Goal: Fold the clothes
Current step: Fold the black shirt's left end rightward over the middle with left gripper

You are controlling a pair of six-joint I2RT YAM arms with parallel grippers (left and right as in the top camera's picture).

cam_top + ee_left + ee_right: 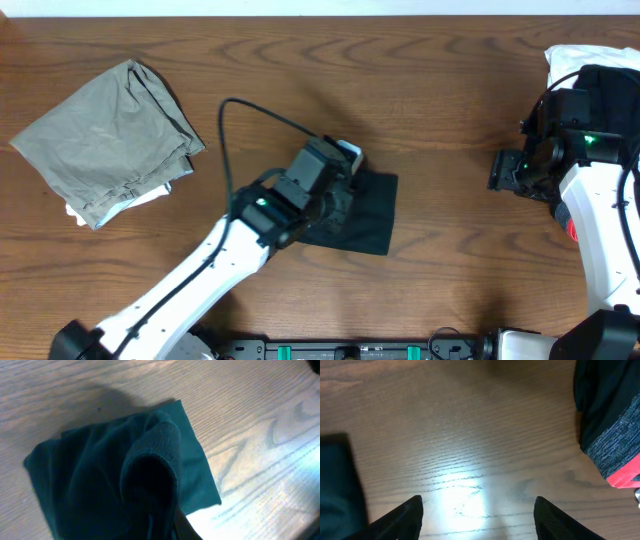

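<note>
left gripper (342,185) is pinched shut on a raised ridge of the black garment (375,218) in the middle of the table (450,270), likely to pull it over into a fold, while the right gripper (479,511) hangs open by the table's right edge, out of the way

Left gripper (338,178) fingertips buried in black garment (100,475) folds. White garment (72,212) mostly under olive-grey garment (105,140). Red-banded garment (610,420) cut off at view edge.

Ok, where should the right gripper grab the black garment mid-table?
Probably best by the right-hand edge of the black garment, from the right: it lies flat and uncovered toward the right gripper, while the left gripper pinches a raised fold further left.
</note>
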